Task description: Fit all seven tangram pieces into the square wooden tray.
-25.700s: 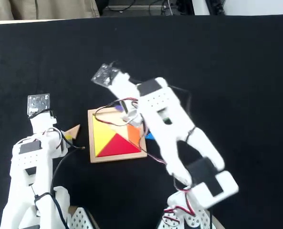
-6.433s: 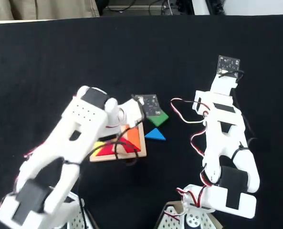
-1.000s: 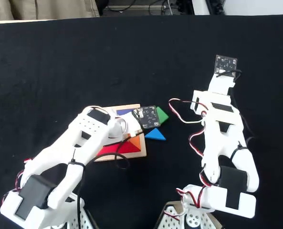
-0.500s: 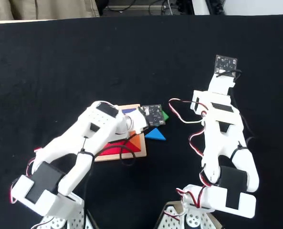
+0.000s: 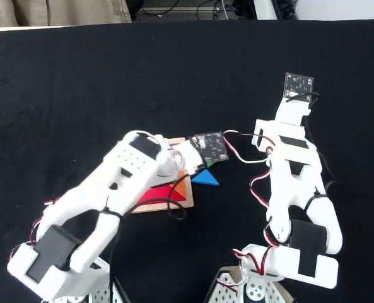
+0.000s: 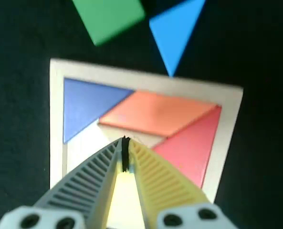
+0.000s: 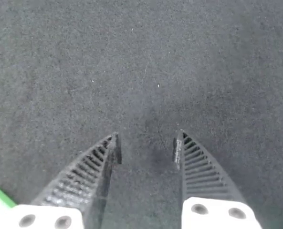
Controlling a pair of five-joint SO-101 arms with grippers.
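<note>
Your next pick lies just past the right edge of the tray (image 6: pixel 229 119). The green square (image 6: pixel 108 19) and the blue triangle (image 6: pixel 177 33) both sit on the black cloth (image 5: pixel 79 82) outside it. They lie straight ahead of the left gripper (image 6: pixel 125 151), which hangs over the middle of the tray with its jaws pressed together on nothing. That makes the left arm (image 5: pixel 120 183) clearly the nearer 1. The right gripper (image 7: pixel 146 148) sits well apart from the pieces, to the far right, with its jaws spread over bare cloth. The blue triangle is the closer of the 2 loose pieces. 1 sharp corner aims at the tray rim and about touches it, and the piece widens away from the tray. I judge you would do better to close across it than along that line. The green square lies just on the far side of the triangle, clear of the rim and turned so that none of its edges runs parallel to it. In the high view the left wrist covers most of it. Both are flat, plain-coloured tiles lying face up. Inside the tray you can see 5 pieces seated: a dark blue triangle (image 6: pixel 81 107), an orange parallelogram (image 6: pixel 158 114), a red triangle (image 6: pixel 191 148), a plain wood-coloured piece beside the orange one and a yellow piece (image 6: pixel 123 195) under the gripper. Pale bare wood shows beside the dark blue triangle, and that looks like the room left.
</note>
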